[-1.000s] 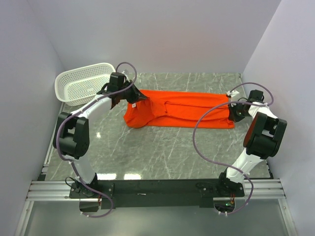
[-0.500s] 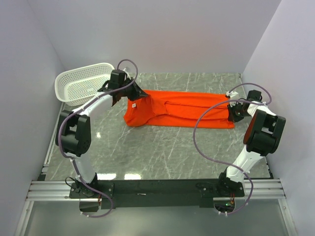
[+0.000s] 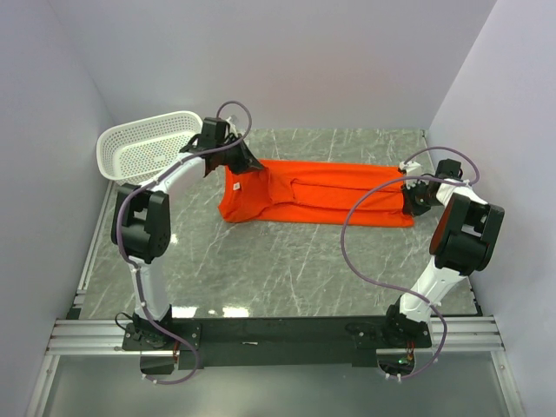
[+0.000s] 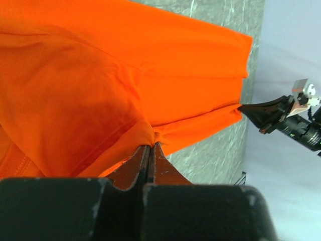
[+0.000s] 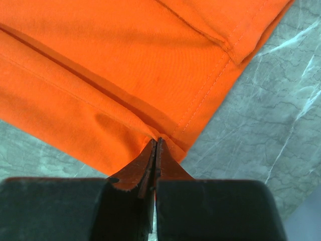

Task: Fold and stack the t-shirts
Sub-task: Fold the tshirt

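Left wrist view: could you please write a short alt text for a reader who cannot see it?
The left gripper has its jaws shut on a fold of the orange-red t-shirt, which spreads away over the grey marble table. At the far right, the right gripper meets the shirt's far corner.

Setting. My tabletop (image 3: 287,261) is a glossy grey slab with white marble veining, and it carries two pale light reflections (image 3: 230,310) near its front edge. Plain pale walls enclose it on three sides: back wall (image 3: 304,61), left wall (image 3: 43,174), right wall (image 3: 512,130). An aluminium rail (image 3: 87,334) runs along the near edge. The lighting is even, with soft shadows.
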`<state>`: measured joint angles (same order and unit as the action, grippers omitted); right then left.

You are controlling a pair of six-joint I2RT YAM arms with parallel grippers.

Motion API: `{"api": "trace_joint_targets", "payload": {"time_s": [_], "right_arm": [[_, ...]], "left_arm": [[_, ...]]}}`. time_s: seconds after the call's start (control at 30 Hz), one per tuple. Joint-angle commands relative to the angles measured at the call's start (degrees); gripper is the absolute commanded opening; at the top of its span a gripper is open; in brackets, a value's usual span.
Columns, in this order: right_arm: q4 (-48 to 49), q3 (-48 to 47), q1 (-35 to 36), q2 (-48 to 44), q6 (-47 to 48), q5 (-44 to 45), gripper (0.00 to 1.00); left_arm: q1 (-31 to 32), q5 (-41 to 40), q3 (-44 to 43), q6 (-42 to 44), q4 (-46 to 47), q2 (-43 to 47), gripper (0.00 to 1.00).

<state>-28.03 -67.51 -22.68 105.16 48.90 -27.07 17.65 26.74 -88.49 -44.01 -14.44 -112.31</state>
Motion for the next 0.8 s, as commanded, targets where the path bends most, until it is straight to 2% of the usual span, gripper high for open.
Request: {"api": "trace_joint_targets", "payload": {"time_s": [0.0,0.43,0.77], "right_arm": [[1.2,-2.6,0.4,0.3,-0.4,0.2,0.00],[1.4,-2.5,0.4,0.5,-0.5,0.4,0.00],[1.6,-2.8,0.4,0.6,-0.8,0.0,0.00]], "left_arm": [[-0.2,1.7,-4.2,3.6,-1.0,-0.6,0.00],[-0.7,3.4,-11.7,7.4,-5.1,-5.6,0.00],[-1.0,4.1,-13.9,8.0,-6.4,-7.7,0.01]]}}
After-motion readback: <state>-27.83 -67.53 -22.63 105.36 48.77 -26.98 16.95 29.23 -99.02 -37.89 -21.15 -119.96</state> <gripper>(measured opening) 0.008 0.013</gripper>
